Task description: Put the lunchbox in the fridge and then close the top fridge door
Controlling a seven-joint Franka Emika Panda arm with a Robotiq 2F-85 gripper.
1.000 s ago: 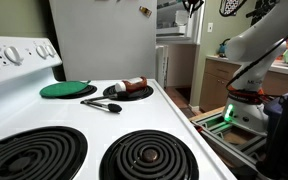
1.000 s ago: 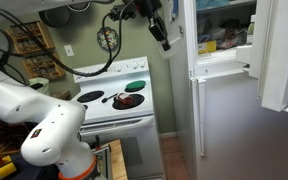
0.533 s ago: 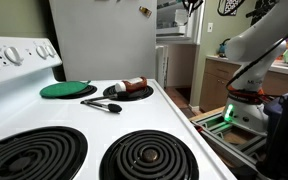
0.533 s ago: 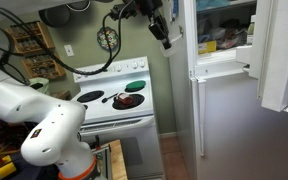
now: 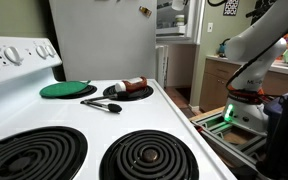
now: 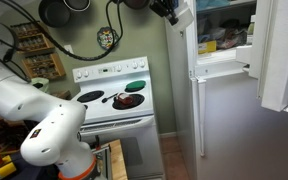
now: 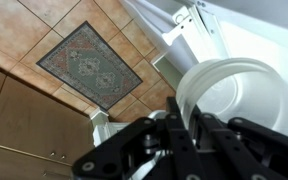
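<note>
Top fridge door (image 6: 282, 60) wide open

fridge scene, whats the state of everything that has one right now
top fridge door: open, swung wide
fridge: upper compartment lit, lower door shut
lunchbox: gripped, up in the air by the fridge opening, not yet on a shelf
gripper: shut on the lunchbox
green lid: lying flat on the stove
stove burners: dark, only the front ones bare

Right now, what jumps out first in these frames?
The fridge stands open at the right of an exterior view, its interior lit, with the gripper high beside it. In the wrist view the lunchbox, held in the gripper, fills the right side, with a patterned rug on the tiled floor below.
</note>
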